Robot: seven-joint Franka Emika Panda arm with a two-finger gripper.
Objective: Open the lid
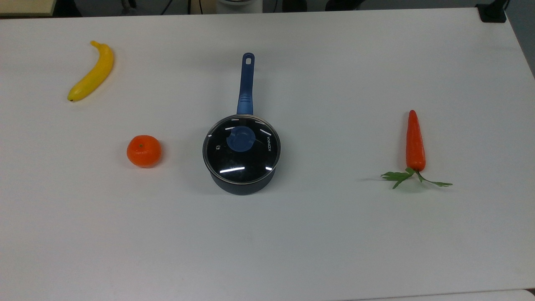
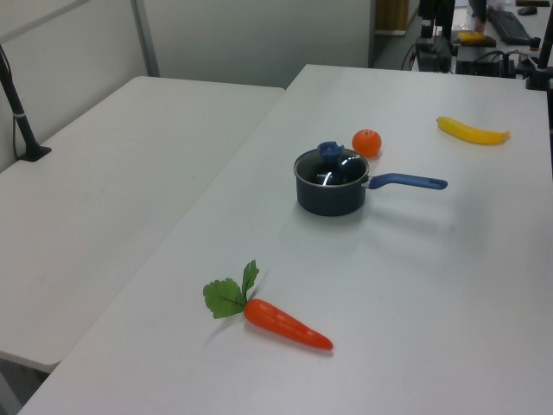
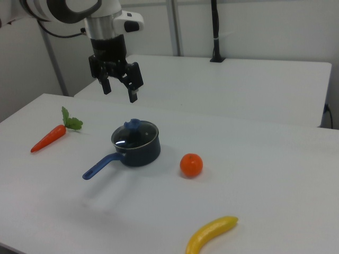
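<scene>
Lid [image 1: 241,149] seated flat on saucepan [image 1: 242,184], centre of table [image 1: 334,234] in top view; blue knob [image 1: 241,139] set toward far side, long handle [image 1: 246,83] pointing far. Tangerine [image 1: 143,151] near pan on the top view's left, banana [image 1: 92,72] farther left and far, carrot [image 1: 415,141] well apart on the top view's right.

Left view: lid [image 2: 333,168] closed on pan, knob [image 2: 328,150] standing upright and unobstructed; handle running to the left view's right, carrot [image 2: 285,322] near, tangerine [image 2: 366,143] just beyond pan.

Right view: gripper [image 3: 119,90] hanging above and beyond pan, fingers [image 3: 132,87] spread apart, holding nothing, pointing down. Lid [image 3: 135,133] not yet touched.

Step in hand, by judgement: approach, before any grasp. Next move calls for centring over knob [image 3: 132,125], descending with fingers spread on either side, closing on knob, then lifting straight up to clear rim. Off-centre closure likely to tilt lid or drag pan
</scene>
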